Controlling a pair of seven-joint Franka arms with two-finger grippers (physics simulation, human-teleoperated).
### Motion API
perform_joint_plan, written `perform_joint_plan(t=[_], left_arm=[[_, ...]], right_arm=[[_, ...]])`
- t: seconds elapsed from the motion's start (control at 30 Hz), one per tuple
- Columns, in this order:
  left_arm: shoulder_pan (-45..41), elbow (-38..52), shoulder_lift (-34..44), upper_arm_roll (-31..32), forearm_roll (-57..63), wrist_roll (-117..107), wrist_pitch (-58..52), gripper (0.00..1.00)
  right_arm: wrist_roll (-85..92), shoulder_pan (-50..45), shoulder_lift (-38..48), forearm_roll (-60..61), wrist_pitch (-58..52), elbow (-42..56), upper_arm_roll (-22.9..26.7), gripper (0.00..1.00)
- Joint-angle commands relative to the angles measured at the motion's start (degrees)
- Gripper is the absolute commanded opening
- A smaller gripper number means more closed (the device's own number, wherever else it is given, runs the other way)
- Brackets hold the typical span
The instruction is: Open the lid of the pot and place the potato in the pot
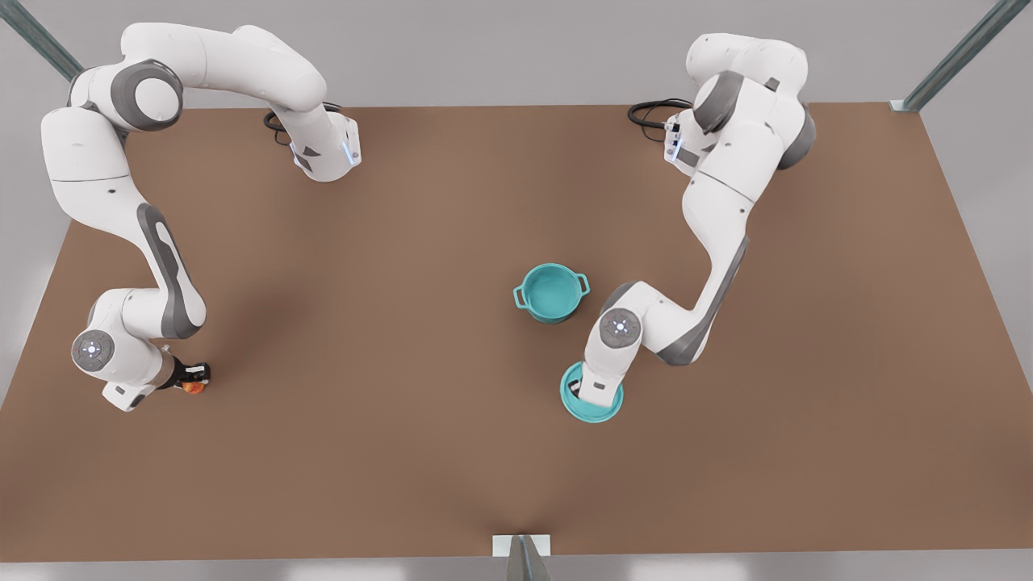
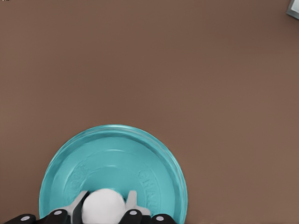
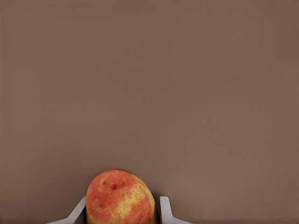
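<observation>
left gripper (image 2: pixel 103 211) clamped on pot lid (image 2: pixel 114 168) knob, lid on table (image 1: pixel 420 323) near open pot (image 1: pixel 551 293), right gripper (image 3: pixel 122 210) fingers straddling potato (image 3: pixel 120 198), grip unclear

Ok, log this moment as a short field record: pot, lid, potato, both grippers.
pot: uncovered, teal inside showing, standing alone on the table
pot lid: off the pot, beside it toward the front view's bottom edge
left gripper: over the lid, fingers either side of the white knob
potato: far from the pot, at the front view's left
right gripper: fingers flanking the potato
</observation>
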State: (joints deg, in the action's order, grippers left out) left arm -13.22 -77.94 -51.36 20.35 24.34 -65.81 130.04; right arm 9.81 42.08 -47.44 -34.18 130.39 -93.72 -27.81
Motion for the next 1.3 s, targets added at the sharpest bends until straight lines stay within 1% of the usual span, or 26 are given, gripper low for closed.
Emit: perform_joint_plan(t=[0.0, 0.03, 0.07, 0.13, 0.17, 0.2, 0.23, 0.27, 0.3, 0.33, 0.37, 0.4, 0.43, 0.47, 0.5, 0.53, 0.57, 0.6, 0.63, 0.67, 0.83, 0.9, 1.0, 1.1, 1.13, 1.27], left_arm=[[-0.1, 0.1, -0.5, 0.0, 1.1, 6.2, 1.7, 0.41], [-0.1, 0.0, -0.7, 0.0, 1.2, 6.2, 2.2, 0.69], [-0.2, 0.0, -0.7, 0.0, 1.6, 6.2, 2.2, 1.00], [-0.1, -0.1, -0.4, 0.0, 3.8, 7.5, 1.8, 1.00], [0.4, -0.1, 0.2, -0.1, 6.0, 11.1, -0.9, 1.00], [0.7, 0.2, 2.6, 0.2, 5.7, 19.2, -11.0, 1.00], [4.8, 0.2, 8.1, 2.8, 4.0, 31.6, -23.2, 1.00], [8.9, 3.1, 13.1, 5.1, 3.4, 46.1, -35.7, 1.00], [10.1, 8.1, 14.6, 5.1, 3.2, 53.9, -47.9, 1.00], [15.6, 9.2, 18.3, 5.3, -8.8, 53.4, -52.1, 1.00], [18.5, 9.3, 21.3, 4.8, -14.1, 51.1, -51.7, 1.00], [23.3, 9.5, 22.5, 5.7, -14.6, 51.8, -50.6, 1.00], [26.6, 9.5, 22.5, 5.8, -13.9, 51.7, -45.4, 1.00], [29.3, 9.3, 23.6, 5.8, -14.8, 52.4, -45.8, 1.00], [16.3, 0.4, 32.2, -15.9, -26.2, 64.3, -41.9, 1.00], [14.3, -18.8, 43.8, -22.0, -31.4, 69.8, -26.9, 1.00], [14.4, -19.5, 46.8, -22.4, -31.4, 70.6, -30.0, 1.00], [14.4, -20.9, 48.2, -22.3, -31.3, 70.6, -30.3, 1.00], [13.6, -19.1, 46.4, -21.7, -31.2, 69.8, -29.7, 1.00], [12.9, -18.3, 45.2, -20.6, -28.6, 66.1, -29.6, 1.00], [12.9, -19.3, 45.3, -19.6, -28.5, 67.4, -29.8, 1.00], [12.9, -19.3, 45.3, -19.6, -28.4, 66.8, -29.8, 1.00], [13.3, -19.2, 45.7, -19.5, -28.5, 66.9, -31.2, 1.00], [13.4, -18.9, 45.6, -19.6, -28.4, 66.9, -31.1, 1.00], [13.4, -18.8, 45.5, -19.6, -28.4, 66.9, -31.1, 1.00], [13.4, -18.8, 45.5, -19.6, -28.4, 66.8, -31.1, 1.00]], right_arm=[[0.2, 0.0, 0.2, -0.1, -0.2, 0.1, -0.3, 0.56], [-0.1, 0.0, 0.3, 0.0, -0.4, 0.1, -0.4, 0.56], [-0.2, 0.0, 0.6, 0.1, -0.4, 0.1, -1.0, 0.56], [-0.7, 0.0, 1.3, 0.3, -1.7, 0.1, -1.5, 0.56], [-0.7, 0.0, 1.5, 0.6, -2.1, 0.1, -1.6, 0.56], [-0.7, 0.0, 1.5, 0.6, -2.1, 0.1, -1.7, 0.56], [-1.2, 0.0, 2.0, 0.7, -2.2, 0.1, -1.9, 0.55], [-1.8, 0.0, 2.7, 0.9, -4.2, 0.1, -2.7, 0.55], [-3.2, 0.0, 3.5, 1.1, -5.9, 0.1, -3.8, 0.55], [-4.2, -0.1, 4.0, 2.2, -6.9, 0.2, -4.7, 0.55], [-5.2, -0.5, 4.5, 2.4, -7.3, 0.2, -4.8, 0.55], [-6.5, -0.7, 5.2, 3.5, -7.5, 0.1, -5.5, 0.55], [-9.4, -1.0, 5.9, 3.7, -10.4, 0.3, -7.3, 0.55], [-11.0, -1.3, 6.6, 5.1, -10.7, 0.3, -8.1, 0.54], [-12.6, -2.5, 7.6, 6.3, -11.6, 0.3, -8.1, 0.55], [-14.1, -3.6, 8.3, 7.1, -12.3, 0.4, -8.1, 0.55], [-15.3, -4.6, 9.0, 8.6, -12.5, 0.4, -8.2, 0.55], [-17.2, -6.0, 9.5, 9.5, -13.6, 0.5, -8.1, 0.55], [-18.3, -7.2, 10.1, 11.1, -13.7, 0.5, -8.2, 0.55], [-20.5, -8.7, 10.5, 11.9, -14.2, 0.6, -8.1, 0.55], [-29.8, -14.8, 11.9, 15.0, -16.6, 1.6, -8.0, 0.54], [-32.7, -18.0, 12.7, 19.1, -17.0, 1.9, -7.8, 0.54], [-39.9, -24.8, 13.5, 21.9, -19.6, 3.9, -6.2, 0.54], [-46.2, -31.0, 13.5, 25.6, -19.9, 6.4, -5.2, 0.54], [-48.3, -34.0, 13.5, 27.1, -19.9, 7.1, -3.5, 0.54], [-57.7, -40.8, 14.7, 28.6, -20.5, 7.1, -3.7, 0.54]])
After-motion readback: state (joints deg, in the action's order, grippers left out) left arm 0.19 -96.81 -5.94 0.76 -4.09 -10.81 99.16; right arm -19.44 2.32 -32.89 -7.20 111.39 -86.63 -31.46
